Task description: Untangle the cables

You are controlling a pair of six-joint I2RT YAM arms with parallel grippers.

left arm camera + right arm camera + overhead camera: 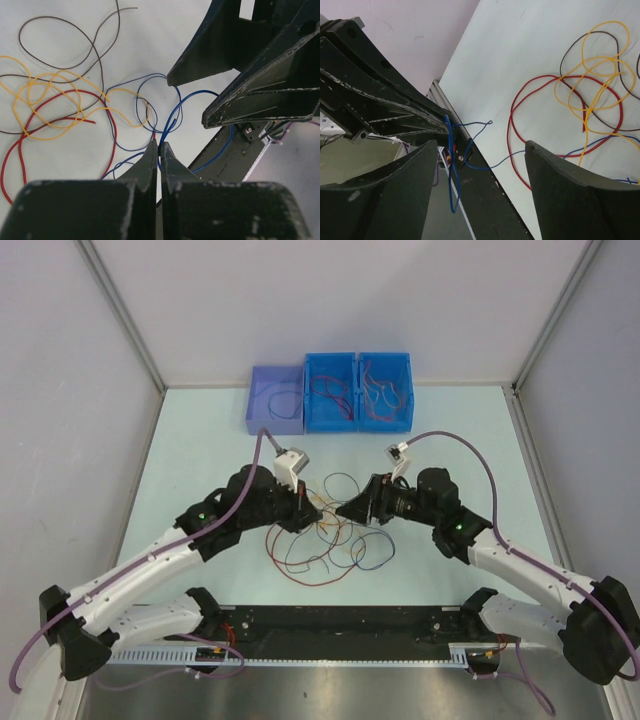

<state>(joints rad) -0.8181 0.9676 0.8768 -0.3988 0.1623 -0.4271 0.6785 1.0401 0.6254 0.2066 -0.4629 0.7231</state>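
The cables (pixel 318 540) lie as a loose tangle of red, yellow, brown and blue strands on the table between my two grippers. My left gripper (pixel 160 146) is shut on a blue cable (pixel 192 95), which loops up from its tips. In the right wrist view that blue cable (pixel 451 170) hangs from the left gripper's tips and falls between the fingers of my right gripper (pixel 480 147), which is open and apart from it. A red cable (pixel 516 110) and yellow cable (pixel 592 45) rest flat on the table beyond. In the top view the left gripper (pixel 305 512) and right gripper (pixel 348 508) nearly meet.
Three blue bins stand at the back: a paler one (pixel 276 398) with a dark strand, and two brighter ones (pixel 332 390) (pixel 385 388) holding red strands. The black base rail (pixel 340 620) runs along the near edge. Purple arm cables (pixel 470 445) arc above both arms.
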